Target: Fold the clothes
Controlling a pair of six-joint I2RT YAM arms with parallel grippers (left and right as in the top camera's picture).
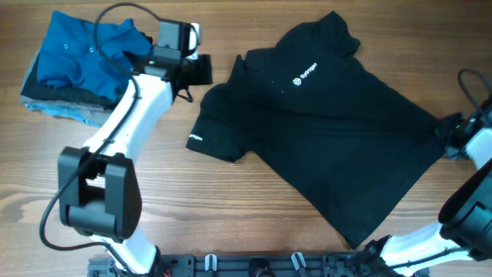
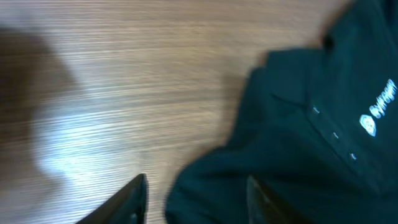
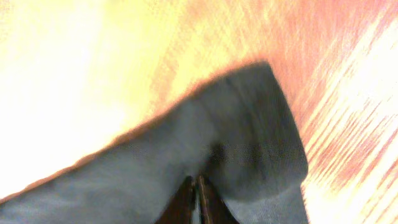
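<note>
The black polo shirt (image 1: 330, 123) lies spread on the wooden table, collar toward the top and its white chest logo (image 1: 300, 80) facing up. White lettering shows on its left sleeve (image 1: 195, 140). My left gripper (image 1: 198, 71) is open just left of the shirt's shoulder. In the left wrist view its fingers (image 2: 196, 202) straddle the edge of the shirt (image 2: 311, 155). My right gripper (image 1: 449, 137) is at the shirt's right edge. In the right wrist view its fingers (image 3: 196, 190) are pressed together on a fold of the shirt (image 3: 249, 137).
A blue buttoned polo shirt (image 1: 84, 46) lies on a stack of grey and light-blue garments (image 1: 65, 106) at the top left. The left arm (image 1: 127, 115) reaches across the table's left side. The table's front edge carries the arm mounts (image 1: 254, 265).
</note>
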